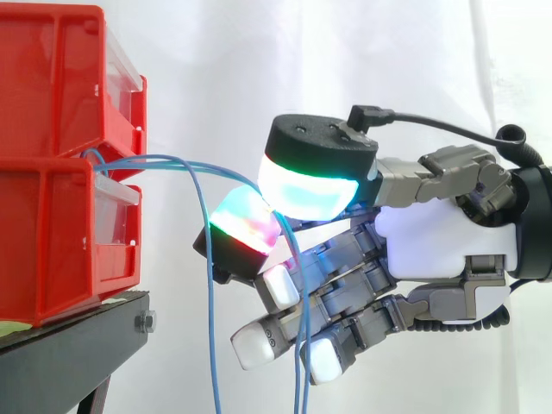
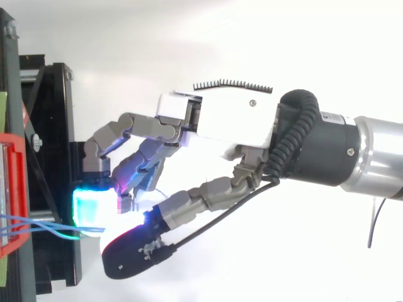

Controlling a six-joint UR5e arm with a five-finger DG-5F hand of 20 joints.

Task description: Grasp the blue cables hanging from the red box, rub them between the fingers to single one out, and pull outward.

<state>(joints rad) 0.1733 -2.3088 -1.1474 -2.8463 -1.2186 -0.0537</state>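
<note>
Closest to the side camera is the thumb [image 1: 306,191] of the robot's hand [image 1: 440,241], with a black cap and a thick pad that glows cyan and green. Just behind it, the thin blue cables [image 1: 172,160] pass between this pad and the pad of one finger [image 1: 246,222], which glows red, magenta and green. The two pads are closed together on the cables, so the hand has them in a pinch. Below the pinch, strands hang straight down in front of the other fingers [image 1: 276,286], which are curled toward the palm and have white pads. One more blue strand [image 1: 207,302] appears to be outside the pinch: it falls by itself between the hand and the black metal stand [image 1: 69,354].

The whole hand is in the air beyond the stand's front edge. In the top view the pinching finger is just off that edge, closer to the near corner than to the far one. The cables cross this edge well above it, in a shallow arc.

Further left, two red plastic bins [image 1: 52,233] with clear front panels are stacked on the stand, and the lower one reaches almost to the front edge. The cables come out where the upper bin sits on the lower one. Behind everything hangs the plain white curtain [image 1: 224,69].
</note>
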